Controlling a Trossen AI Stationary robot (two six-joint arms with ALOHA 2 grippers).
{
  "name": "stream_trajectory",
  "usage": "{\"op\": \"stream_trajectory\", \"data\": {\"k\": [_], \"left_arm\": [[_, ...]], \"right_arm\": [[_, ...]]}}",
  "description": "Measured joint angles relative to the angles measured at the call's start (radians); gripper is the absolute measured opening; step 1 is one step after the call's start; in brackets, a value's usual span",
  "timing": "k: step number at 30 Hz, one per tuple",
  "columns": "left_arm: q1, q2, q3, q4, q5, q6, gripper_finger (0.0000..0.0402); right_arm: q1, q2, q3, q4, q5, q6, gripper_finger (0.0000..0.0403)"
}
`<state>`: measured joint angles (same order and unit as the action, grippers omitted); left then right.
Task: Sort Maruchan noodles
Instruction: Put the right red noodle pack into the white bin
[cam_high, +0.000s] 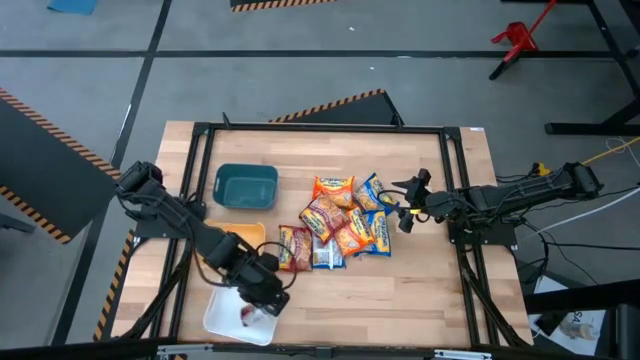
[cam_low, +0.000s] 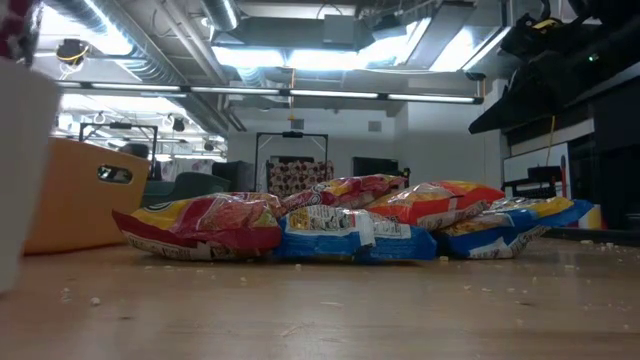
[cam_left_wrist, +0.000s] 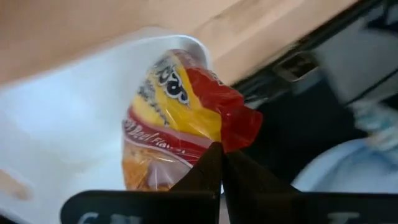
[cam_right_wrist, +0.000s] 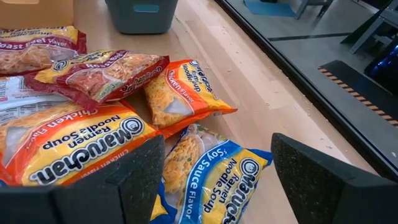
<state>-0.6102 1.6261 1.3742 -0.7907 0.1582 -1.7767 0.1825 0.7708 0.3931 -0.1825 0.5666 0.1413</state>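
**Left hand holds a red packet over the white tray; the pile waits mid-bench**

The left hand (cam_high: 262, 292) hangs over the white tray (cam_high: 222, 318) at the bench's front edge, toward its left corner, its fingers pressed together on the crimped end of a red-and-yellow noodle packet (cam_left_wrist: 180, 118). In the left wrist view the packet dangles from that pinch with the tray's white floor behind it — whether its lower end touches the tray cannot be told.

The right hand (cam_high: 404, 205) hangs well above the bench just beside the right side of the noodle pile (cam_high: 335, 222), its fingers spread wide and holding nothing. Its wrist view looks between the two dark fingers onto a blue soy sauce packet (cam_right_wrist: 217, 177), with an orange chicken packet (cam_right_wrist: 180, 93) just past it and a red packet (cam_right_wrist: 99, 74) overlapping further on.

The pile lies around the middle of the wooden bench (cam_high: 420, 300) — orange, red and blue packets overlapping one another in a loose heap. A teal tray (cam_high: 245, 186) stands toward the back left of the pile, apart from it. A yellow tray (cam_high: 245, 235) sits between the teal tray and the white one, partly covered by the left arm, its right edge close to the nearest packet of the pile.
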Motion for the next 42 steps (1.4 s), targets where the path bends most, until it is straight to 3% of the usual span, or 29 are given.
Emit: {"op": "stream_trajectory", "data": {"k": [11,22,28,33,42], "left_arm": [[-0.123,-0.017,-0.023,-0.003,-0.266,-0.337,0.0],[-0.153,-0.016,-0.168,0.173,-0.233,-0.368,0.0],[-0.162,-0.018,-0.221,0.17,-0.189,-0.372,0.0003],[-0.161,-0.018,-0.245,0.16,-0.14,-0.351,0.0037],[-0.17,-0.018,-0.248,-0.02,-0.059,-0.333,0.0121]], "right_arm": [[0.0,0.0,0.0,0.001,-0.001,-0.017,0.0282],[0.0,0.0,0.0,0.0,-0.001,-0.017,0.0282],[0.0,0.0,0.0,0.0,-0.002,-0.016,0.0282],[0.0,0.0,0.0,0.0,-0.002,-0.017,0.0282],[0.0,0.0,0.0,0.0,-0.02,-0.016,0.0282]]}}
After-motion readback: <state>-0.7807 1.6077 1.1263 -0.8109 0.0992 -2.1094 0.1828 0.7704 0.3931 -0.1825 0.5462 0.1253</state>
